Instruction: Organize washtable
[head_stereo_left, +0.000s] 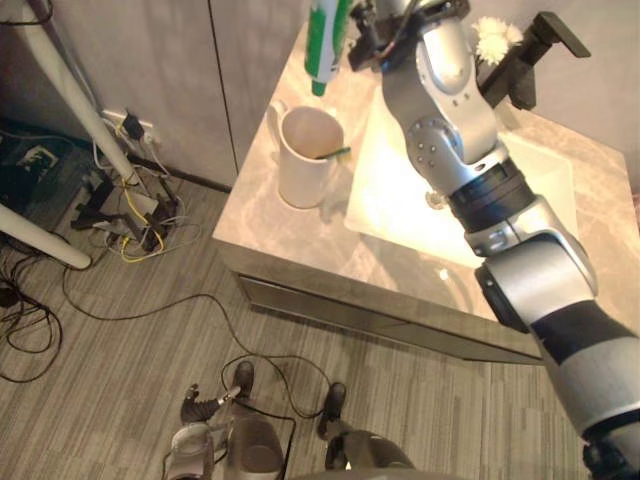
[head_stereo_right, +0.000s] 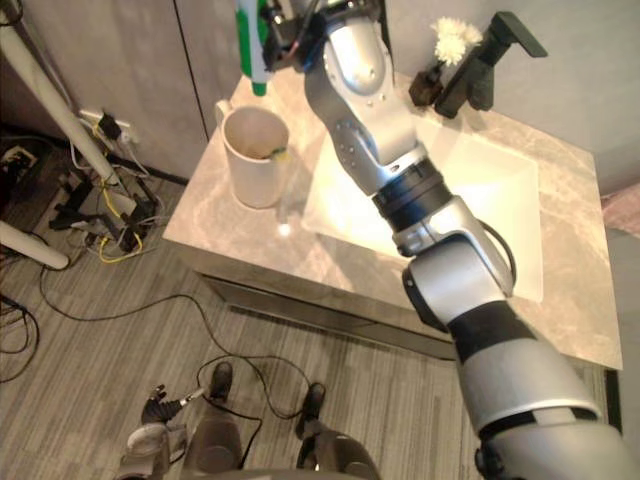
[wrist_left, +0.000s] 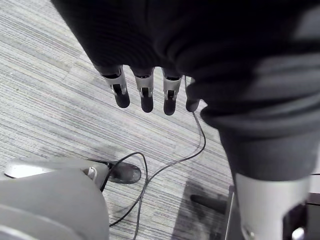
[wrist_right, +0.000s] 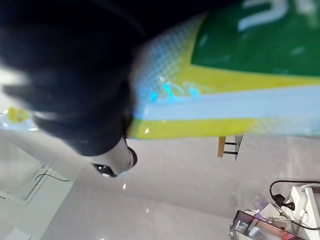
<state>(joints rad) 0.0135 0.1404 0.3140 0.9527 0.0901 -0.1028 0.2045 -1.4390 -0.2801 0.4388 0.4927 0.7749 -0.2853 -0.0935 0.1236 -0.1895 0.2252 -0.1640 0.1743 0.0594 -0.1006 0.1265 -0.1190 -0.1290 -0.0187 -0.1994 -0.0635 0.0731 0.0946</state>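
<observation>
The right hand (head_stereo_left: 368, 38) is clamping a green and white toothpaste tube (head_stereo_left: 325, 45) at the top centre of the left eye view, its fingers curled round the tube's upper part. The tube is hanging upright, cap end down, in the air above and just behind a white cup (head_stereo_left: 305, 160) with a handle. In the right wrist view the tube's green, yellow and white side is lying close against the hand's dark cover.

The cup is standing on the grey marble countertop (head_stereo_left: 270, 230), left of centre, just beside the left edge of the white sink basin (head_stereo_left: 540, 170). A toothbrush (head_stereo_left: 335, 154) with a green part is leaning inside the cup, poking over its rim on the right.

At the upper right a black faucet (head_stereo_left: 530, 55) is standing behind the basin, with a white flower (head_stereo_left: 495, 38) just to its left.

The left hand (wrist_left: 145, 90) is hanging low over the striped grey floor (head_stereo_left: 120, 390) at the bottom left, its fingers straight, slightly apart and holding nothing.
</observation>
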